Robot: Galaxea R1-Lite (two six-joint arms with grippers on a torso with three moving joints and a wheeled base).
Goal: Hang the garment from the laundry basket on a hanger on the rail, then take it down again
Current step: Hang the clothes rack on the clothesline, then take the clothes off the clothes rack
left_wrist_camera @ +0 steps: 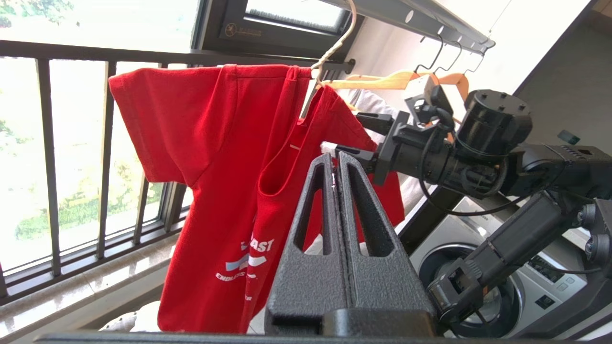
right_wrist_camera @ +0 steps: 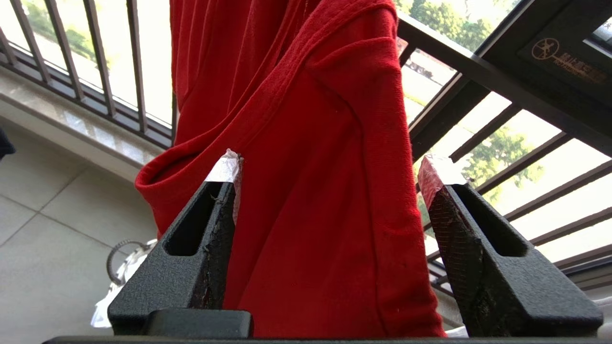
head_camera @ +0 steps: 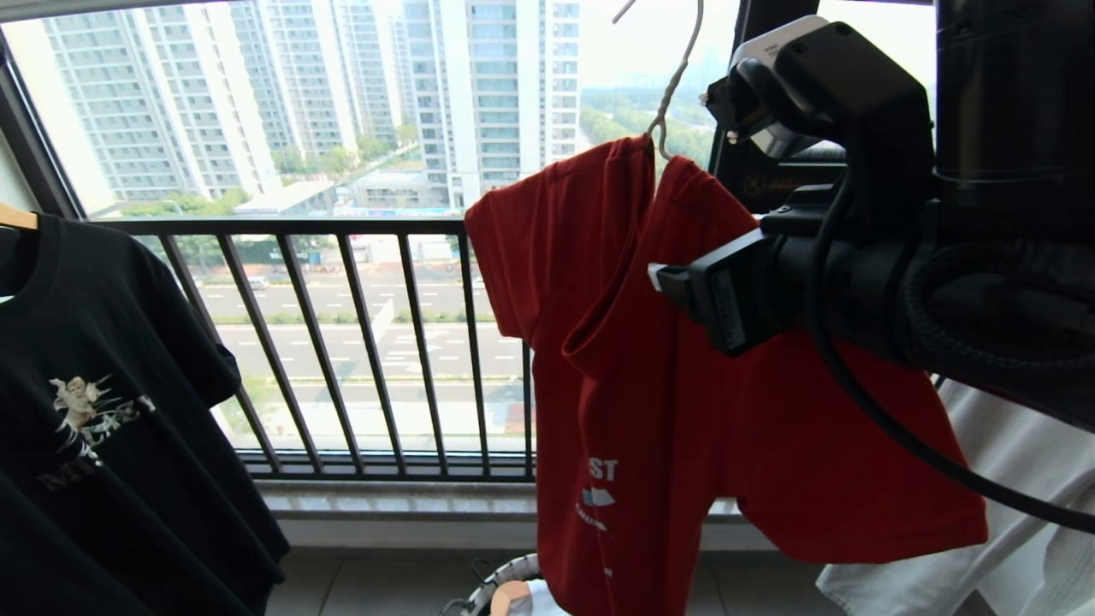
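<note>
The red garment (head_camera: 650, 402) hangs on the off-white wire hanger (head_camera: 676, 77), draped unevenly with its collar sagging open. The hanger's hook (left_wrist_camera: 342, 36) rises to the grey holed rail (left_wrist_camera: 425, 21). My right gripper (right_wrist_camera: 332, 165) is open at the shirt's shoulder. A fold of red cloth (right_wrist_camera: 325, 191) lies between its taped fingertips (right_wrist_camera: 224, 167), unclamped. My left gripper (left_wrist_camera: 333, 160) is shut on nothing, a little in front of the shirt. Part of the laundry basket's rim (head_camera: 513, 566) shows on the floor under the shirt.
A black printed T-shirt (head_camera: 111, 411) hangs at the left. A white garment (head_camera: 1009, 505) hangs behind my right arm. Wooden hangers (left_wrist_camera: 382, 81) hang further along the rail. The window railing (head_camera: 342, 342) is behind, and a washing machine (left_wrist_camera: 478, 267) stands to the right.
</note>
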